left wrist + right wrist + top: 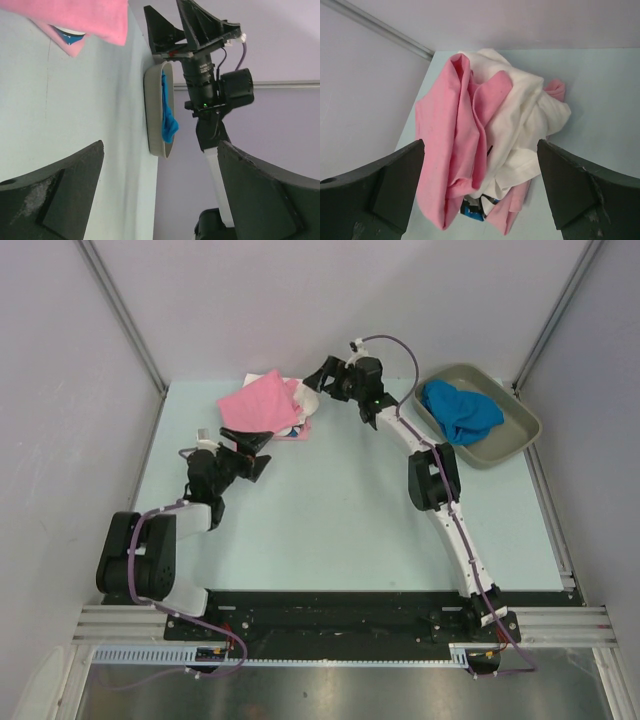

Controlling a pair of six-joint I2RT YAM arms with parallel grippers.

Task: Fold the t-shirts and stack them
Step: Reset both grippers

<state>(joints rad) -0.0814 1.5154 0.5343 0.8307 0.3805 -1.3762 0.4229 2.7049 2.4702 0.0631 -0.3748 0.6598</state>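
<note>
Top external view: the right end effector (318, 378) is stretched out to the far side of the surface (340, 530). Its jaws are spread wide and hold nothing, and it sits just beside the right edge of a heap of t-shirts. The right wrist view looks between its two dark fingers (375, 195) straight at that heap. A pink t-shirt (445, 130) lies rumpled on the left and over the top, and a white t-shirt (525, 120) is bunched against it on the right. A scrap of blue and black print (472, 207) shows at the near edge of the heap. A strip of pink cloth (555, 90) pokes out beyond the white one; whether it is a separate shirt cannot be told.

The left end effector (262, 450) is also wide open and empty, near the heap's near edge but apart from it. In the left wrist view only a corner of pink cloth hangs in at the upper left, well clear of the fingers.

Further out, the right arm's forearm runs across the surface between the heap and a grey-olive tray (512, 436) at the far right corner. A blue t-shirt (460, 412) lies crumpled inside the tray, toward the side nearest that arm.
</note>
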